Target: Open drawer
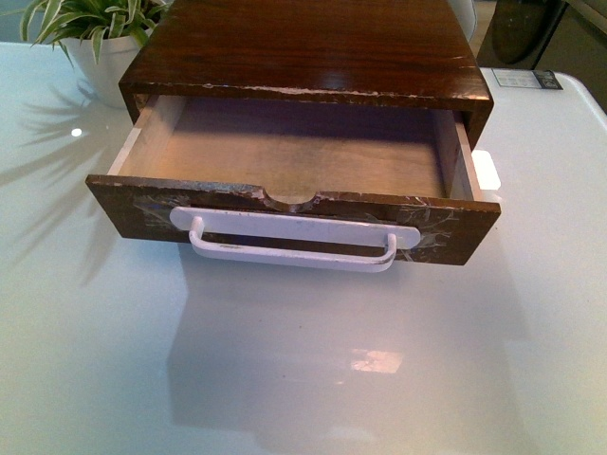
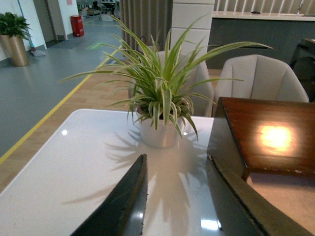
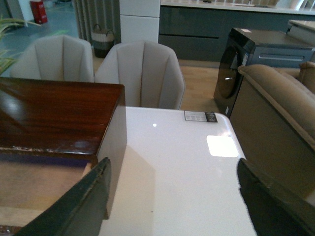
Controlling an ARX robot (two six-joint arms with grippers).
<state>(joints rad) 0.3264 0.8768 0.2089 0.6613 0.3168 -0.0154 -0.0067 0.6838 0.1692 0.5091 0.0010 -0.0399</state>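
The drawer (image 1: 285,152) stands pulled out of its dark-brown wooden cabinet (image 1: 303,47) toward me, showing an empty pale wood floor. Its scuffed front (image 1: 455,237) carries a long white bar handle (image 1: 294,248) below a half-round notch. Neither gripper shows in the front view. My left gripper (image 2: 174,196) is open over bare table to the left of the cabinet (image 2: 268,137). My right gripper (image 3: 172,196) is open over bare table to the right of the cabinet (image 3: 54,118), with one finger (image 3: 81,206) next to the drawer's pale side. Nothing lies between either pair of fingers.
A potted spider plant (image 1: 95,28) (image 2: 160,98) stands at the cabinet's back left on the glossy white table (image 1: 285,379). Beige chairs (image 3: 140,73) and a sofa arm (image 3: 275,123) lie beyond the table's far and right edges. A small label (image 3: 200,116) sits on the table's far edge.
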